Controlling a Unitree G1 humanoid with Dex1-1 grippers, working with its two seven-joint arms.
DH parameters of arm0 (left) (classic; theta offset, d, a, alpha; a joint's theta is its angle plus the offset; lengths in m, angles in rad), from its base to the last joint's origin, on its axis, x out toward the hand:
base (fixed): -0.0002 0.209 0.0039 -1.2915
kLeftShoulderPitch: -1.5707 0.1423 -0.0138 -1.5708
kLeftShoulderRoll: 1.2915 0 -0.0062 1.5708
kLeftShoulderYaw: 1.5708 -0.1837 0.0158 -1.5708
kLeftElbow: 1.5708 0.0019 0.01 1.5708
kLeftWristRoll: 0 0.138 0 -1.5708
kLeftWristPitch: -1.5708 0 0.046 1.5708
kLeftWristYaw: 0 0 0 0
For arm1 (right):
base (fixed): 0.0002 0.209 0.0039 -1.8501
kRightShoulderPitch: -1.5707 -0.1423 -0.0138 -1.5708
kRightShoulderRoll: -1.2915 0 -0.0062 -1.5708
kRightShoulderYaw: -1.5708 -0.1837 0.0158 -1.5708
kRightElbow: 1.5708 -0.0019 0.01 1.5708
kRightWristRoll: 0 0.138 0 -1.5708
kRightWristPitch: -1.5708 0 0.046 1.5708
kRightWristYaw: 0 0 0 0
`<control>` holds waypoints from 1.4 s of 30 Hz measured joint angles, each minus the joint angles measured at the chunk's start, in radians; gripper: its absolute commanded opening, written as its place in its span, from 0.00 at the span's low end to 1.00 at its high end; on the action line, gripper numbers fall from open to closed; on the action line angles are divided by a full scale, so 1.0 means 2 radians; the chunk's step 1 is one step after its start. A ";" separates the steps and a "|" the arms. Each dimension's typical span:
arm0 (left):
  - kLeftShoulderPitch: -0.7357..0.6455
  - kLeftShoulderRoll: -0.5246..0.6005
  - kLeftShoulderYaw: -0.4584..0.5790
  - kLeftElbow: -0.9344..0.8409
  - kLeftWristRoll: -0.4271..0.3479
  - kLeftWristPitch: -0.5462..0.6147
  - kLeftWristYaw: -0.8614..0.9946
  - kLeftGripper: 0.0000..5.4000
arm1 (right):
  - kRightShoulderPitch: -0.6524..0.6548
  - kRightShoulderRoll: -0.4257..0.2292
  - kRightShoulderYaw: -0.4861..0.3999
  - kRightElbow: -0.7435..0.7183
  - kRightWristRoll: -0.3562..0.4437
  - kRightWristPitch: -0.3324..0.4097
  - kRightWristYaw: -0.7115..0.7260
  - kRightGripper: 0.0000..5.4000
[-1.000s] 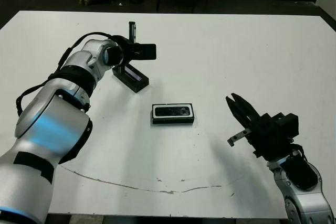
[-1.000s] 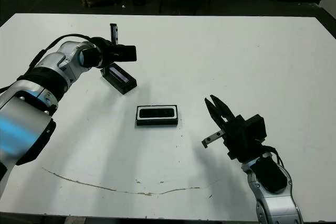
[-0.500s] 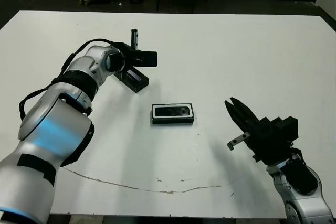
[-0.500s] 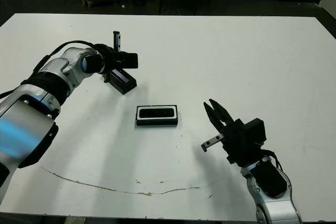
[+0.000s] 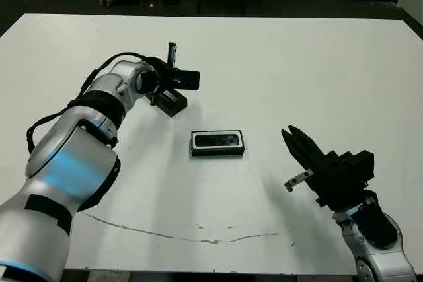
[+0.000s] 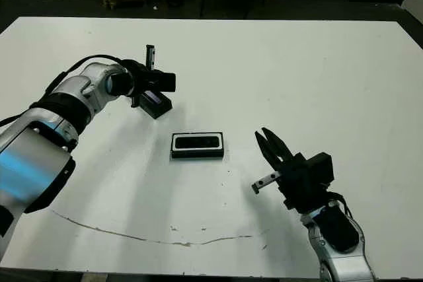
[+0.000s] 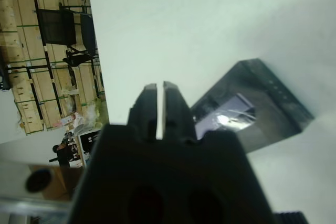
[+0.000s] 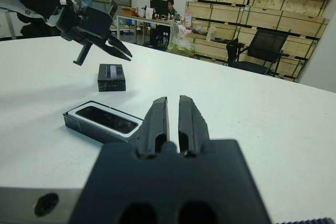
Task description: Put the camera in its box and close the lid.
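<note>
Camera (image 5: 217,140): lies flat inside the box, lenses up, centre of the frame in the head views.
Box (image 5: 218,152): open, white lining showing round the camera, long side running left to right on the worktop, no cover on it.
Lid (image 5: 173,103): upper left of centre, well apart from the box, resting on the worktop at a slant, pale glossy stripe on top.
Left gripper (image 5: 172,49): held just above and beside the lid's far end; fingers (image 7: 149,103) pressed together with only a thin slit between, pinching nothing; lid seen close beyond the tips in the left wrist view.
Right gripper (image 5: 292,138): lower right of the frame, raised off the worktop, well apart from the box; fingers (image 8: 157,117) nearly together, empty.
Worktop (image 5: 310,70): white, a thin dark crack-like line along the near edge.
</note>
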 measured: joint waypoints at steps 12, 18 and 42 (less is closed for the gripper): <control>0.010 0.019 0.002 -0.002 0.000 -0.012 -0.019 0.00 | -0.002 0.000 0.000 0.009 0.009 -0.007 0.008 0.00; 0.010 0.024 0.007 -0.008 -0.001 -0.012 -0.032 0.00 | -0.002 -0.001 0.000 0.006 0.009 -0.001 0.008 0.00; 0.033 0.056 0.019 -0.040 -0.021 -0.032 -0.089 0.00 | -0.005 -0.002 0.000 -0.003 0.005 0.019 0.007 0.00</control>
